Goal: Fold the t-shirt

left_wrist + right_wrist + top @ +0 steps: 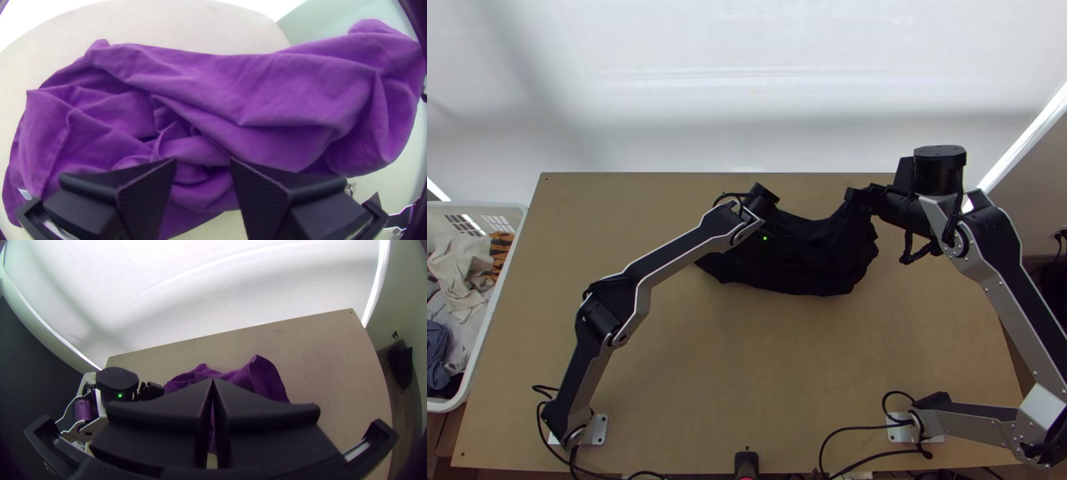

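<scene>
Across the far half of the light wooden table [747, 384], in the top view, we see the dark t-shirt [795, 264] bunched and unfolded, with 1 corner drawn up on the right arm's side. The left gripper [763, 232] is at the other end of the shirt, under its arm's black wrist. The right gripper [857, 197] points inward from its arm and has the drawn-up corner between its fingers. Off the table's side, by the left arm, we find a white basket [515, 212] heaped with clothes [459, 268].

From the left wrist view, we make out the shirt as purple, heavily creased, with loose folds tangled in the middle and 1 long part pulled out smoother toward a raised end. A small white tag [25, 194] sits at the opposite edge. The left gripper's [203, 161] 2 fingers show in front of the cloth; we cannot tell whether they touch it.

By the right wrist view, the right gripper's [212, 379] 2 fingers are pressed together at the tips, pinching the shirt. Purple cloth shows beyond them and in the narrow slit between them, and we see the left arm's black end near the shirt.
</scene>
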`<state>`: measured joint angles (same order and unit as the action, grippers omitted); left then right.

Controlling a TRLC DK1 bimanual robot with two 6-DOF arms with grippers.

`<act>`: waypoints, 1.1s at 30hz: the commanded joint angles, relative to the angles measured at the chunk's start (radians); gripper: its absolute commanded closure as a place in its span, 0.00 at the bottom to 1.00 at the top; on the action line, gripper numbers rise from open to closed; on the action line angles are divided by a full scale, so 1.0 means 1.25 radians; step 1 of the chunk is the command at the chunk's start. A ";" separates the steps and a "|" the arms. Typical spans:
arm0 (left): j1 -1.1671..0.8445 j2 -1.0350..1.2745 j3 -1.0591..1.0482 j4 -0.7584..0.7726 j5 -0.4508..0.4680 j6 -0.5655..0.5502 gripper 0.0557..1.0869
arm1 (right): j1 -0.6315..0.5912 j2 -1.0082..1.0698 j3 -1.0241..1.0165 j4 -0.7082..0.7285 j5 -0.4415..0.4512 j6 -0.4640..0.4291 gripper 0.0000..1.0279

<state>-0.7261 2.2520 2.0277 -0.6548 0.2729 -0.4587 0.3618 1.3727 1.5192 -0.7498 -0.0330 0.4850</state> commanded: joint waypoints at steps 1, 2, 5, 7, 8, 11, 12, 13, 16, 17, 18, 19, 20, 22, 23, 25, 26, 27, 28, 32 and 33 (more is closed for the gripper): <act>0.011 0.006 0.017 -0.016 -0.005 0.005 0.28 | 0.010 0.009 0.008 -0.005 0.009 -0.010 0.97; 0.013 0.007 0.017 -0.016 -0.005 0.004 0.28 | 0.011 0.009 0.008 -0.004 0.009 -0.010 0.97; 0.015 0.006 0.017 -0.017 -0.009 0.004 0.28 | 0.012 0.009 0.008 -0.005 0.009 -0.010 0.97; 0.015 0.001 0.017 -0.016 -0.018 0.005 0.28 | 0.012 0.009 0.007 -0.005 0.009 -0.010 0.97; 0.015 -0.003 0.019 -0.016 -0.020 0.005 0.28 | 0.012 0.008 0.004 -0.005 0.009 -0.010 0.97; 0.019 -0.016 0.019 -0.015 -0.021 0.006 0.28 | 0.012 0.008 0.001 -0.005 0.009 -0.010 0.97; 0.019 -0.019 0.019 -0.014 -0.021 0.006 0.28 | 0.012 0.008 0.001 -0.005 0.009 -0.011 0.97; 0.021 -0.022 0.020 -0.014 -0.021 0.006 0.28 | 0.012 0.006 0.001 -0.005 0.009 -0.010 0.97; 0.023 -0.021 0.022 -0.012 -0.031 0.017 0.28 | 0.012 0.006 0.001 -0.005 0.009 -0.011 0.97; 0.023 -0.021 0.022 -0.014 -0.042 0.023 0.28 | 0.012 0.006 0.001 -0.005 0.009 -0.011 0.97; 0.024 -0.020 0.022 -0.016 -0.043 0.026 0.28 | 0.012 0.006 0.001 -0.005 0.009 -0.011 0.97; 0.025 -0.020 0.022 -0.016 -0.044 0.027 0.28 | 0.012 0.006 0.002 -0.005 0.009 -0.011 0.97; 0.025 -0.020 0.022 -0.019 -0.048 0.033 0.28 | 0.012 0.006 0.002 -0.005 0.009 -0.011 0.97; 0.023 -0.020 0.022 -0.023 -0.067 0.045 0.28 | 0.012 0.006 0.000 -0.005 0.009 -0.011 0.97; 0.021 -0.020 0.022 -0.025 -0.078 0.049 0.28 | 0.012 0.006 0.000 -0.005 0.009 -0.011 0.97; 0.019 -0.020 0.022 -0.026 -0.078 0.050 0.28 | 0.012 0.006 -0.002 -0.005 0.009 -0.011 0.97; 0.018 -0.017 0.022 -0.026 -0.078 0.050 0.27 | 0.014 0.006 -0.002 -0.005 0.009 -0.011 0.97; 0.016 -0.015 0.022 -0.026 -0.078 0.050 0.27 | 0.014 0.006 -0.002 -0.005 0.009 -0.011 0.97; 0.014 -0.011 0.022 -0.026 -0.077 0.049 0.27 | 0.014 0.006 -0.002 -0.004 0.009 -0.011 0.97; 0.007 0.000 0.027 -0.023 -0.060 0.030 0.27 | 0.014 0.008 -0.002 -0.004 0.009 -0.013 0.97; 0.007 0.002 0.030 -0.023 -0.050 0.023 0.27 | 0.014 0.008 -0.002 -0.004 0.009 -0.014 0.97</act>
<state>-0.7097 2.2517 2.0308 -0.6731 0.1867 -0.4088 0.3664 1.3727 1.5192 -0.7502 -0.0330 0.4843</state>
